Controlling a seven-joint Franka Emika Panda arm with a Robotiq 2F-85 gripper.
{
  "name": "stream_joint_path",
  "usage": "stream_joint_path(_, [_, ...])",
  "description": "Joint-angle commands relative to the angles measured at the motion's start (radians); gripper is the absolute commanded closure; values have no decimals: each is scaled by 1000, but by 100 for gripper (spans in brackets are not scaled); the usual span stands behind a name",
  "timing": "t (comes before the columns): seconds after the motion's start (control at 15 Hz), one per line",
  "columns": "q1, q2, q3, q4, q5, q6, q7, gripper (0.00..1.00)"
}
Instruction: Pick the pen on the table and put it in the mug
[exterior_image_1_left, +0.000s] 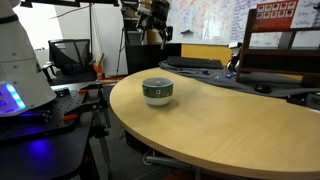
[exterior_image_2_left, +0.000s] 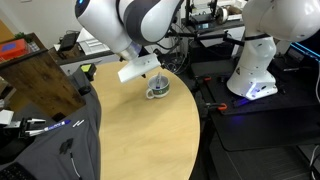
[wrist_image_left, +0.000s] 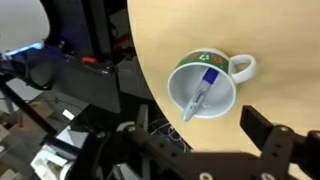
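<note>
Right now my tool (wrist_image_left: 188, 128) hangs over the mug (wrist_image_left: 205, 85), fingers spread wide w/ nothing betw. them. In the wrist view only one finger (wrist_image_left: 265, 135) shows clearly, dark, at the lower right; the other side is lost in dark clutter.

Pen (wrist_image_left: 198, 96) is already in the mug. It lies slanted across the white inside, one end down inside by the green marks, the other up over the opposite rim. No part of it touches my tool.

Mug stands upright on the tabletop (wrist_image_left: 270, 35), close to its rounded edge, handle pointing to the right of the wrist view. Green band runs round its outside.

In both exterior views the mug (exterior_image_1_left: 157, 91) (exterior_image_2_left: 158, 92) sits alone on the light wood tabletop (exterior_image_1_left: 230, 130) (exterior_image_2_left: 150, 140), near the rim. I can make out the pen from only one of those views.

My arm (exterior_image_2_left: 130, 25), white, comes in from the top of an exterior view and ends just above the mug, not touching it.

Behind the tabletop in an exterior view is a dark desk w/ a keyboard (exterior_image_1_left: 195, 63). Off to the side, well apart from the mug, stands the white base of my own arm w/ a blue light on it.
</note>
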Motion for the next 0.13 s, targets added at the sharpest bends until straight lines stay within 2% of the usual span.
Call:
stream_joint_path(0.0, [-32,-79,14,-94,78,141,-162,0])
stream_joint_path(0.07, [-34,-89,14,-110,90,177,-212,0])
